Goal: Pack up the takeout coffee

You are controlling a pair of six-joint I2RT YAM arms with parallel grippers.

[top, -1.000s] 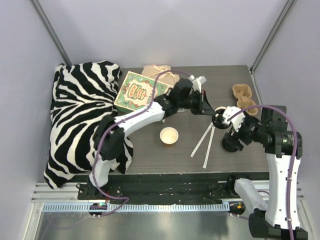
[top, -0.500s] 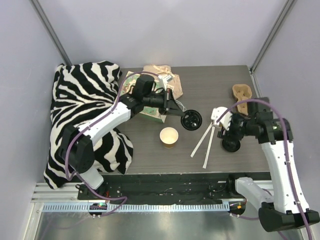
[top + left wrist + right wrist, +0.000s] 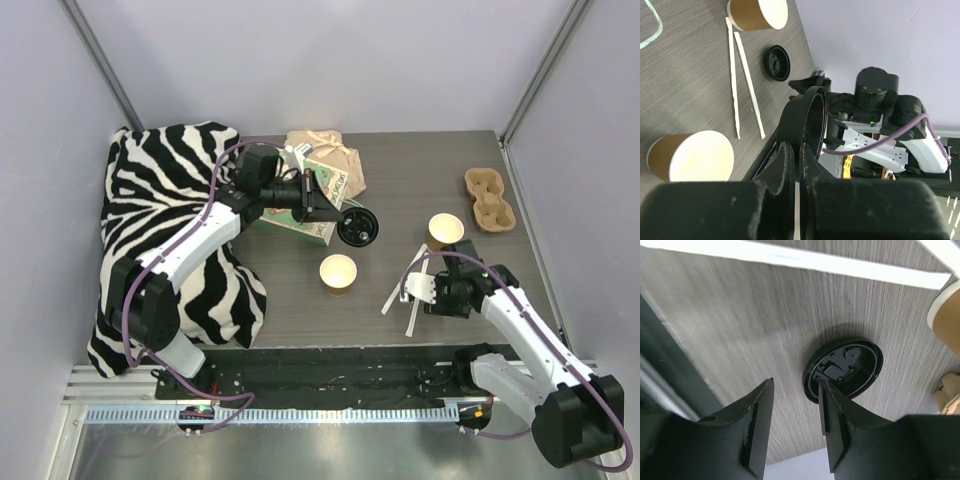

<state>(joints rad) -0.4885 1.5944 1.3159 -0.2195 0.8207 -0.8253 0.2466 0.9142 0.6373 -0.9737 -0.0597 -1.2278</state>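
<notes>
No cup with a lid on shows, but the takeout cups are in view. Two open brown cups stand on the table, one in the middle (image 3: 338, 272) and one to the right (image 3: 445, 231). My left gripper (image 3: 335, 215) (image 3: 799, 150) is shut on the rim of a black lid (image 3: 357, 227) (image 3: 807, 120), held roughly level above the table beside the green box. My right gripper (image 3: 447, 298) (image 3: 795, 390) hangs open, low over a second black lid (image 3: 845, 367) that lies upside down. One finger (image 3: 832, 430) overlaps that lid's edge, and part of its rim shows between the jaws.
Two white straws (image 3: 410, 285) lie between the cups. A cardboard cup carrier (image 3: 488, 198) sits at the right edge. A green box (image 3: 300, 215) and a paper bag (image 3: 325, 160) stand at the back. A zebra cloth (image 3: 165, 230) covers the left side.
My left arm has carried its lid leftward from near the right arm to the green box. My right arm has swung down over the lid on the table, and its jaws have narrowed.
</notes>
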